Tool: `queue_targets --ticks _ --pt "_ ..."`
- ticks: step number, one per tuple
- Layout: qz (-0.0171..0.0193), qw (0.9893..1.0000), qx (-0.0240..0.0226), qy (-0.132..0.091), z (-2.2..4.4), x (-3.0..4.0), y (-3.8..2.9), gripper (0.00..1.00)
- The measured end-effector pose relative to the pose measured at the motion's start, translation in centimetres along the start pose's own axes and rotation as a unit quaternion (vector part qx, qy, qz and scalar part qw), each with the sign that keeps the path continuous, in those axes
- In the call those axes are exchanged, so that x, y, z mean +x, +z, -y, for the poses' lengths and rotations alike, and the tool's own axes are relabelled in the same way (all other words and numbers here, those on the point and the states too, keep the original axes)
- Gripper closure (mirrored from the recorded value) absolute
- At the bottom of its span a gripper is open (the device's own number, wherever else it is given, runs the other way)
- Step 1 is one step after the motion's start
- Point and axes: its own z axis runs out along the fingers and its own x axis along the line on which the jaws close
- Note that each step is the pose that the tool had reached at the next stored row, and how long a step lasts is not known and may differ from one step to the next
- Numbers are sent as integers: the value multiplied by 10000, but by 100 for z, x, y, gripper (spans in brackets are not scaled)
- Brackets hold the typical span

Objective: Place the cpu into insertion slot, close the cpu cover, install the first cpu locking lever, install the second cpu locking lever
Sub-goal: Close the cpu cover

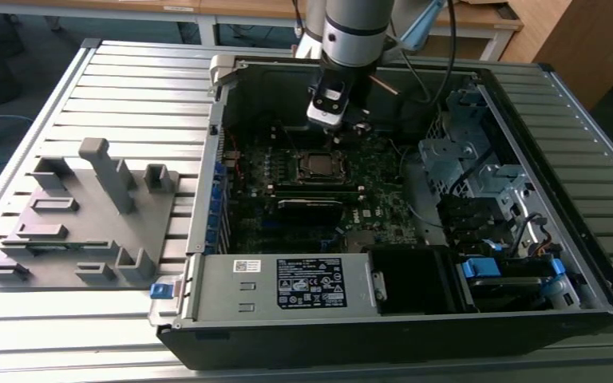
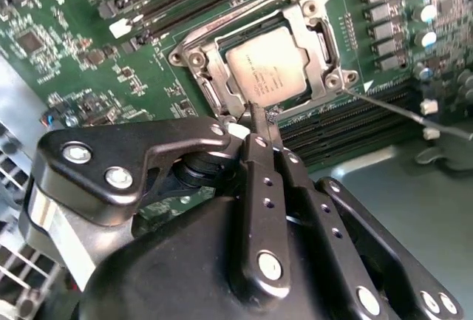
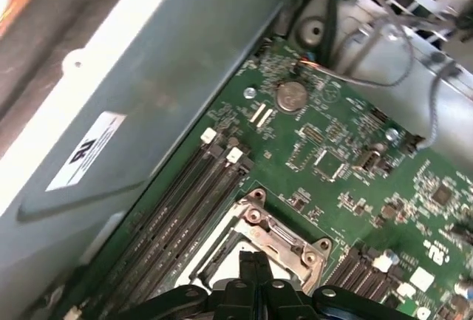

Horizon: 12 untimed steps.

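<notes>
Lying open on a slatted metal table (image 1: 125, 88), a black computer case (image 1: 392, 345) took up most of the exterior view, its side panel off and internals facing up. A grey moulded fixture (image 1: 83, 215) sat on the table toward the exterior view's left, apart from the case. A labelled power supply (image 1: 285, 283) filled the case's near end, with a metal drive cage (image 1: 466, 159) toward the exterior view's right.

The robot arm (image 1: 354, 32) reached down into the case over the green motherboard (image 1: 381, 199). The gripper (image 1: 341, 136) hung low, just beside the processor socket. In the second wrist view its fingers (image 2: 264, 187) were drawn together with no gap at the tips, which sat at the socket's edge. Whether they pinched anything could not be told.

Long black memory slots (image 3: 185, 216) ran alongside the socket.

- **The insertion slot (image 2: 186, 48):** silvery frame on the board, close under the fingertips.
- **The cpu cover (image 2: 314, 35):** lay flat, closed down over the slot.
- **The cpu (image 2: 270, 69):** seated inside, its dull silvery top showing through the cover's window.
- **Locking lever (image 2: 414, 117):** a thin wire that stuck out from the socket's corner and angled away over the memory slots, not tucked along the frame.
- **Coin cell (image 3: 290, 96):** on the board, near the case wall.
</notes>
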Motion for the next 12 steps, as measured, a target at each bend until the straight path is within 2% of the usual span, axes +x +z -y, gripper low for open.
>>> queue_targets --ticks 3,6,8,12 --pt "-7 9996 6 -275 0 0 4 89" --pt "-15 9985 11 -544 0 0 9 89" --pt "-20 9974 15 -723 1 0 12 89" --pt "-30 9940 23 -1090 1 0 18 89"
